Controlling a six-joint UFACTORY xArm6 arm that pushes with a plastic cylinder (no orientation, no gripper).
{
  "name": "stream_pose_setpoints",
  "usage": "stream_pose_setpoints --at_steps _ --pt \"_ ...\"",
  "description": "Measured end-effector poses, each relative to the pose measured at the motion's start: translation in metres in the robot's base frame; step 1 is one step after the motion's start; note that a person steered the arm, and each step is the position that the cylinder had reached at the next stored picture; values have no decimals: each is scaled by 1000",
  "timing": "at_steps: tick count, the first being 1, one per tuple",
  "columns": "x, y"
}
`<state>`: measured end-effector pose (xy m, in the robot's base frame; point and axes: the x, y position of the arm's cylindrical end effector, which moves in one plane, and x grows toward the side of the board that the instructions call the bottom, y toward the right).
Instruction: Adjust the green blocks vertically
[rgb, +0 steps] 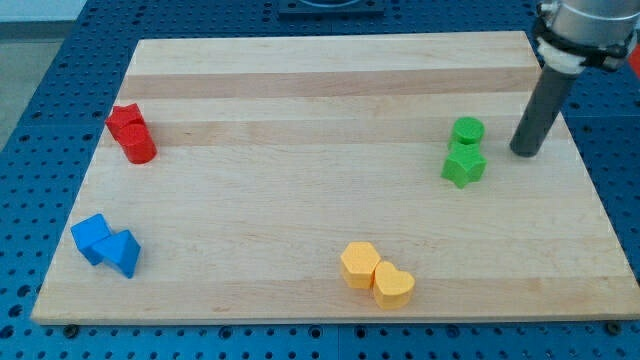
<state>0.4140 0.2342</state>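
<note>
Two green blocks sit at the view's right: a green cylinder (467, 131) and, touching it just below, a green star (464, 167). They stand roughly one above the other. My tip (524, 152) is at the end of the dark rod, to the right of the green blocks, about level with the gap between them and a short way clear of both.
The wooden board (300, 110) lies on a blue perforated table. A red star and red cylinder (132, 134) are at the left. Two blue blocks (106, 244) are at the lower left. A yellow hexagon (359, 265) and yellow heart (393, 287) are at the bottom centre.
</note>
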Motion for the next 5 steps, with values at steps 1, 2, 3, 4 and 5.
stream_pose_setpoints --at_steps 1,2,3,4,5 --pt "-6 -17" --pt "-6 -39" --pt "0 -56" --pt "3 -62" --pt "1 -47"
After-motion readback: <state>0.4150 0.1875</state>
